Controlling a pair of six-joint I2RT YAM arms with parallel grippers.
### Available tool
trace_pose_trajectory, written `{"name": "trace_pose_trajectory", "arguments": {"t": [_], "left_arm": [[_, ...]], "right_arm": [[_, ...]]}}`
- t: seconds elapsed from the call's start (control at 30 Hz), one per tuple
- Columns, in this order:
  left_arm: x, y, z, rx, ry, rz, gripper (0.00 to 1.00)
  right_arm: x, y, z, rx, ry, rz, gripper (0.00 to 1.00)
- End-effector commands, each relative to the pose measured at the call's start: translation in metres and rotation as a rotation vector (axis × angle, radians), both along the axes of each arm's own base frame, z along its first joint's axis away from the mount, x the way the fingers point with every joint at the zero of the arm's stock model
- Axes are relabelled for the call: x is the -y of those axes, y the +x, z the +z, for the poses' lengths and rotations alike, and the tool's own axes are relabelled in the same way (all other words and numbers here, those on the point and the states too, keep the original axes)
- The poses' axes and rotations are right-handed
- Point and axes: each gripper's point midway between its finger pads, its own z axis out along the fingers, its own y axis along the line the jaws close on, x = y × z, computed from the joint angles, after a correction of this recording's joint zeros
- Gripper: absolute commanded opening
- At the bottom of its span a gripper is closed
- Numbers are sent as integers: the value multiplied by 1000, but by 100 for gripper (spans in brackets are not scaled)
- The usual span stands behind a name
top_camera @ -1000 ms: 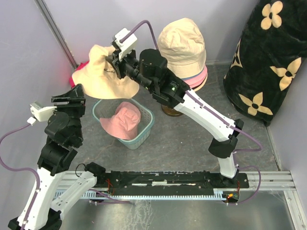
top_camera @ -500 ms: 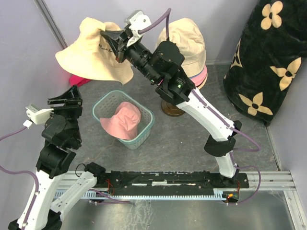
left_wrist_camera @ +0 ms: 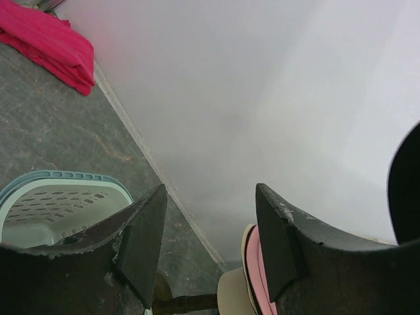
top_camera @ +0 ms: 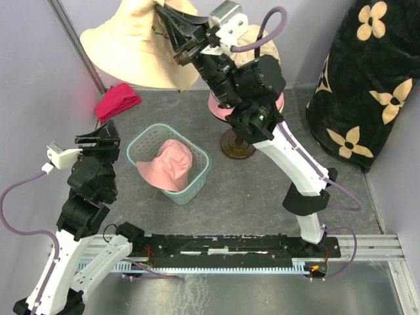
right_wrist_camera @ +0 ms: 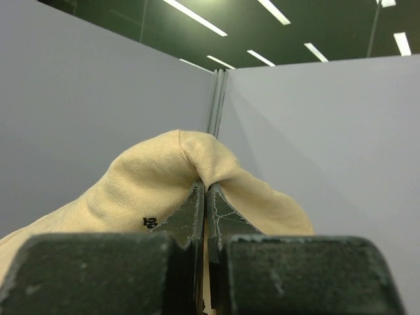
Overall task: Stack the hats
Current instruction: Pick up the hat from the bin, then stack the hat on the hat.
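My right gripper (top_camera: 169, 18) is raised high at the back left and shut on a fold of a beige hat (top_camera: 128, 49), which hangs off it in the air. In the right wrist view the fingers (right_wrist_camera: 205, 197) pinch the beige hat (right_wrist_camera: 157, 184) tightly. A stack of hats sits on a stand (top_camera: 236, 146) behind that arm; only its pink brim (top_camera: 220, 109) and a bit of beige crown (top_camera: 252, 34) show. A pink hat (top_camera: 172, 164) lies in the teal basket (top_camera: 139, 140). My left gripper (top_camera: 98, 139) stands open and empty left of the basket, shown too in the left wrist view (left_wrist_camera: 210, 243).
A magenta-red cloth bundle (top_camera: 118, 100) lies by the left wall, also in the left wrist view (left_wrist_camera: 46, 42). A black bag with cream flowers (top_camera: 367, 85) fills the back right corner. Lilac walls close in on three sides. The basket rim (left_wrist_camera: 59, 177) is near my left fingers.
The right arm has lifted the beige hat up and swung it backward, toward the back wall. The left arm has barely moved.
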Motion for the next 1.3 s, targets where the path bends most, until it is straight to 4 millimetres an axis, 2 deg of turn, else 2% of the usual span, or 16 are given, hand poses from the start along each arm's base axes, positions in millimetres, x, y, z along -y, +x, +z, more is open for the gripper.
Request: {"name": "trace_pose_trajectory", "arguments": {"t": [0.0, 0.27, 0.43, 0.53, 0.7, 1.03, 1.13, 1.27], "left_arm": [[-2, -2, 10, 46, -22, 3, 63], [5, 5, 5, 31, -21, -19, 62], [9, 12, 8, 31, -9, -21, 62], [12, 17, 10, 27, 6, -27, 62], [24, 32, 13, 24, 21, -57, 62], [59, 67, 32, 54, 100, -169, 62], [70, 76, 37, 60, 132, -206, 62], [84, 88, 42, 67, 167, -257, 62]], "right_arm": [[90, -52, 80, 201, 194, -61, 2], [143, -78, 108, 328, 228, -191, 2], [174, -73, 113, 341, 198, -323, 2], [183, -52, 101, 301, 159, -390, 2], [211, -20, 89, 237, 126, -488, 2], [233, 67, 59, 105, 96, -566, 2], [230, 85, 50, 75, 94, -549, 2], [215, 99, 34, 33, 46, -516, 2]]}}
